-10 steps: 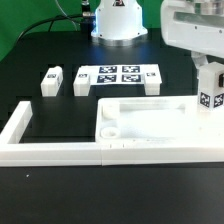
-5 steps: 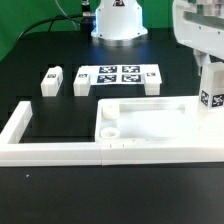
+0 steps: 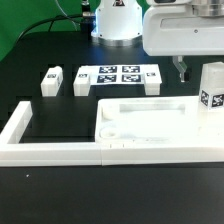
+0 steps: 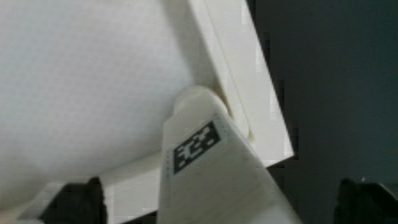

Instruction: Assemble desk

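The white desk top (image 3: 150, 125) lies rim-up against the border wall. A white leg (image 3: 211, 92) with a tag stands upright at its far corner on the exterior view's right. My gripper (image 3: 190, 68) hangs at the top of that leg, open and holding nothing. In the wrist view the tagged leg (image 4: 199, 150) rises between my spread fingertips (image 4: 80, 200), with a gap on each side, over the desk top (image 4: 89, 90). Three more legs (image 3: 51, 79), (image 3: 83, 82), (image 3: 152, 80) stand at the back.
The marker board (image 3: 117, 75) lies between the spare legs. The low white U-shaped border wall (image 3: 30, 125) runs along the front and the left. The robot base (image 3: 118, 20) stands at the back, with a green cloth at the far left.
My gripper let go of the leg on the right corner. The leg stays standing where it was.
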